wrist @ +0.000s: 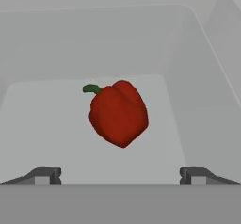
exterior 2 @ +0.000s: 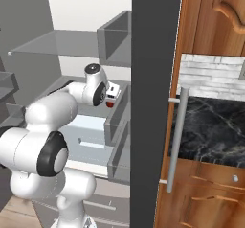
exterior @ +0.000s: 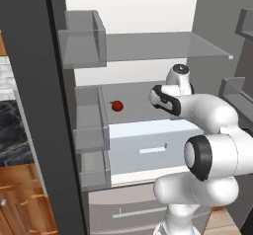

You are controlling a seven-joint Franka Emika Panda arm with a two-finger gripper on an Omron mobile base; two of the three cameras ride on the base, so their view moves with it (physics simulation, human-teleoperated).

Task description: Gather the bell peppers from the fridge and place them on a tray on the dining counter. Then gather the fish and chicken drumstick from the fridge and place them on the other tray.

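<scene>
A red bell pepper (wrist: 118,114) with a green stem lies on the grey fridge shelf (wrist: 42,124), nearer the front. The left base view shows the bell pepper (exterior: 117,105) on the middle shelf, left of my hand. In the right base view only a bit of the pepper (exterior 2: 110,104) peeks out below my hand. My gripper (wrist: 120,177) is open, fingertips (wrist: 44,176) spread wide, a short way in front of the pepper and not touching it. No other pepper, fish, drumstick or tray is in view.
A glass shelf (exterior: 163,46) spans the fridge above my arm. A pale blue drawer (exterior: 148,145) sits below the pepper's shelf. Grey door bins (exterior: 91,125) line the left side. The dark fridge door (exterior 2: 155,102) with its handle (exterior 2: 174,141) stands on the right.
</scene>
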